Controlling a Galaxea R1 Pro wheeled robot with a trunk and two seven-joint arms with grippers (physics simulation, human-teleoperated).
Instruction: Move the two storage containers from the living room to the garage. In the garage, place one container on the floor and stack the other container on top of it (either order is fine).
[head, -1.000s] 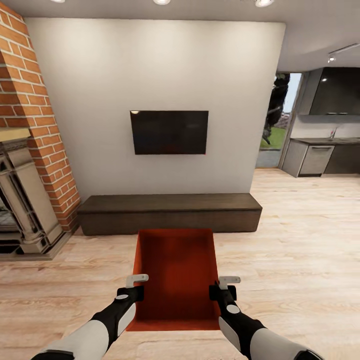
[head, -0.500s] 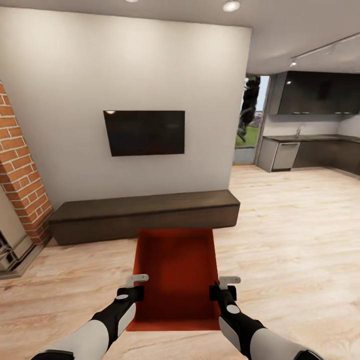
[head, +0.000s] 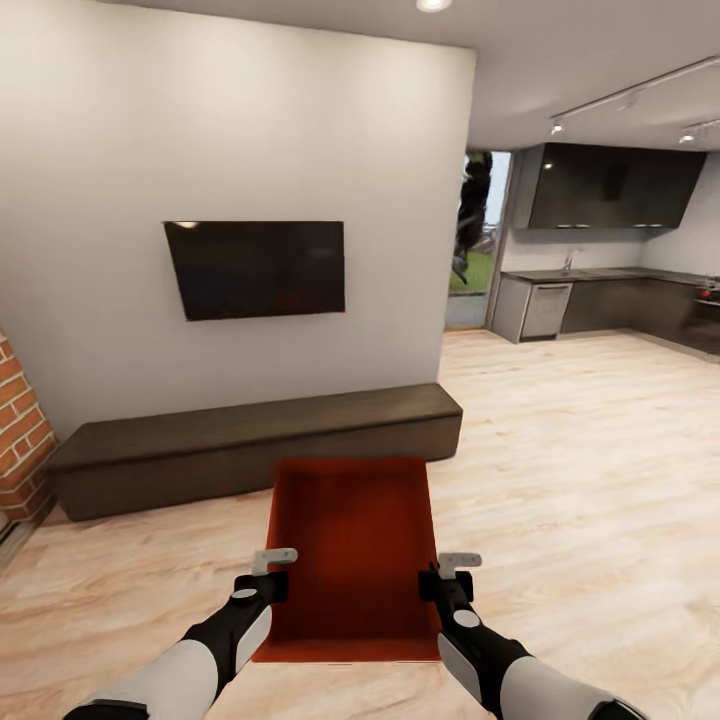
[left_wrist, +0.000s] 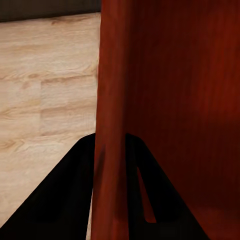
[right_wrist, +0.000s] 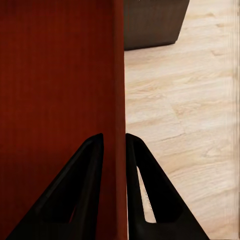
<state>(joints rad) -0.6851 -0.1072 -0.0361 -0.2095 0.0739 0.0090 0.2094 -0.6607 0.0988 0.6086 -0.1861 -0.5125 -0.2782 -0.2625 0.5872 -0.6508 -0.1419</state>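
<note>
Above the wood floor (head: 600, 480), both pincers clamp the container's (head: 355, 540) side walls while the view has swung right, toward leaving.

white forearms narrow into black wrists; each black gripper, left gripper (head: 272, 572) and right gripper (head: 447, 575), has a pale grey tab and dark wedge-shaped fingers (right_wrist: 85, 190).
</note>
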